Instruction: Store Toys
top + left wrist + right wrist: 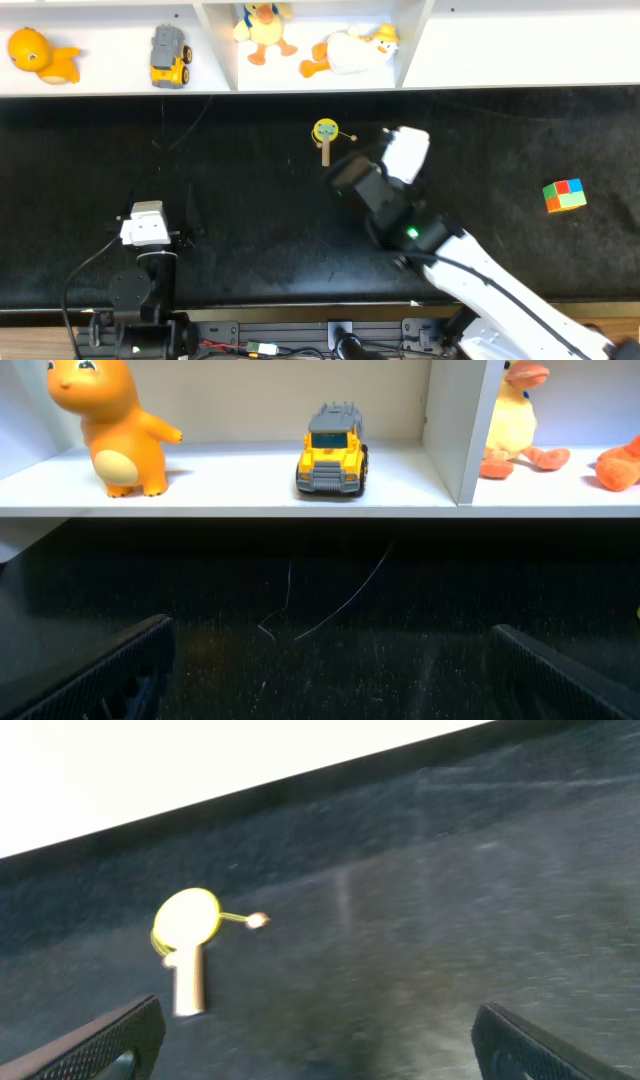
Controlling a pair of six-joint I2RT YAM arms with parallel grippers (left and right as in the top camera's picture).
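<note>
A small yellow rattle drum on a wooden stick (326,136) lies on the black mat near the shelf; it is also the yellow disc toy (187,938) ahead of my right gripper (315,1045), which is open and empty, a short way from it. The right arm (400,200) reaches to the mat's middle. A coloured cube (564,195) sits at the right. My left gripper (330,670) is open and empty near its base (147,225), facing the shelf. On the shelf stand an orange figure (103,422), a yellow truck (332,450) and a yellow duck plush (515,420).
The white shelf (320,88) runs along the mat's far edge, split by dividers (462,430). Another plush duck in white (350,50) lies in the middle compartment. The right compartment (530,40) holds nothing. Thin scratches mark the mat (330,600).
</note>
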